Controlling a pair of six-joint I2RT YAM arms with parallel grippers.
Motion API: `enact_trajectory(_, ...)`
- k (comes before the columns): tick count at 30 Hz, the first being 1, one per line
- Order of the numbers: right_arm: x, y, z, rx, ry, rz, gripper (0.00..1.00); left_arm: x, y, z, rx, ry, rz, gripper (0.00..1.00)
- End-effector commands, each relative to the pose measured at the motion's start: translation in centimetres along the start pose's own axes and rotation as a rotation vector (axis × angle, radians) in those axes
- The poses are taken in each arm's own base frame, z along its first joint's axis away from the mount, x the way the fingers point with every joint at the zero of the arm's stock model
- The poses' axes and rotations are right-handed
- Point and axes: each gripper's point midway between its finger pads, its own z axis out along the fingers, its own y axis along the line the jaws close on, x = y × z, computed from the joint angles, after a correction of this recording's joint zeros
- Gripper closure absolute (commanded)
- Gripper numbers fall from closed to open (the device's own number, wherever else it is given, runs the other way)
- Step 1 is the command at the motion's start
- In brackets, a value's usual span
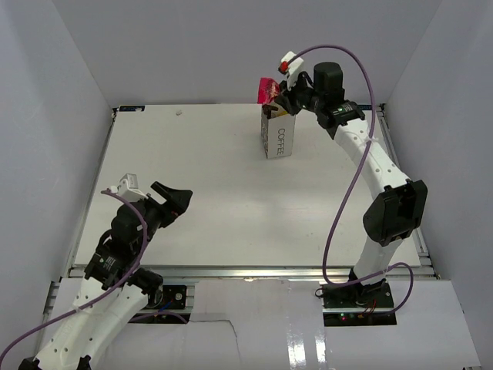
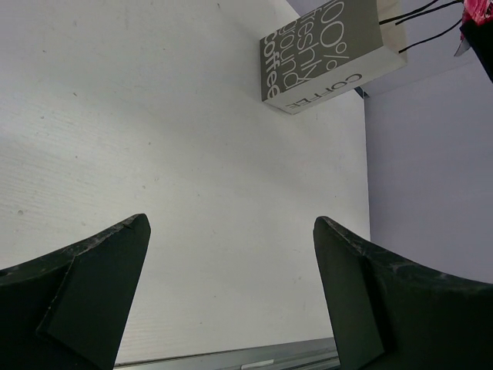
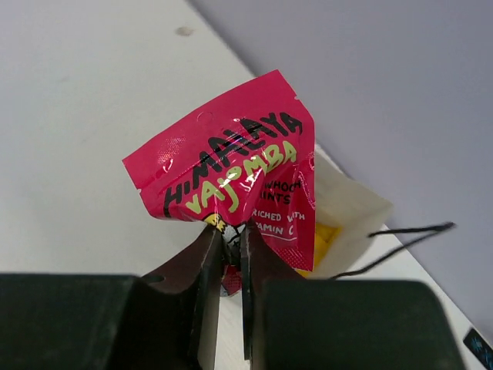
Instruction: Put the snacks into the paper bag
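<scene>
Up at the far side of the table [image 1: 192, 177], the right claw [image 3: 231, 235] is pinched tight on the lower edge of 1 pink-red packet [image 3: 231, 169], its 2 fingers [image 3: 202, 270] pressed nearly together with only the wrapper between them. The packet hangs in the air just above the open mouth of the paper bag [image 1: 277, 140], which stands upright on the table with "COFFEE" running down its front; packet and bag look apart, though from above the claw covers part of the wrapper and the gap is hard to judge. The left claw [image 2: 231, 231] is spread wide and holds nothing, hovering over bare tabletop well apart from the bag. Most of the bag's inside is hidden: the right wrist view shows only a patch of yellow [image 3: 325, 235] in the mouth, behind the pink wrapper, and 1 thin black handle [image 3: 408, 230]. The packet's clamped edge is lost between the fingers, and its small print is cut off.
</scene>
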Motion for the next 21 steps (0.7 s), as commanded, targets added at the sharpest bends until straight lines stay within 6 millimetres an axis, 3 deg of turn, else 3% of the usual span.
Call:
enact_trajectory(1, -4.8, -5.6, -1.8, 0.388, -0.143, 0.132, 0.92, -0.3, -0.4, -0.3, 0.023, -0.011, -0.002, 0.02)
enact_trajectory(5, -5.4, -7.3, -2.3, 0.484, -0.194, 0.143, 0.92, -0.3, -0.4, -0.5, 0.031, -0.017, -0.012, 0.02)
enact_trajectory(9, -4.6, -9.2, -1.6, 0.576, -0.198, 0.147, 0.92, -0.1, -0.4, -0.5, 0.031, -0.009, -0.021, 0.02)
enact_trajectory(11, -4.7, -9.5, -1.0, 0.572, -0.204, 0.143, 0.92, 0.0, -0.4, -0.4, 0.031, -0.004, -0.022, 0.02)
enact_trajectory(19, -1.5, -8.9, 2.4, 0.524, -0.153, 0.158, 0.92, -0.1, -0.4, -0.6, 0.033, -0.009, -0.02, 0.02)
enact_trajectory(21, -1.0, -8.9, 2.7, 0.523, -0.149, 0.153, 0.86, -0.1, -0.3, -0.6, 0.033, -0.009, -0.026, 0.02)
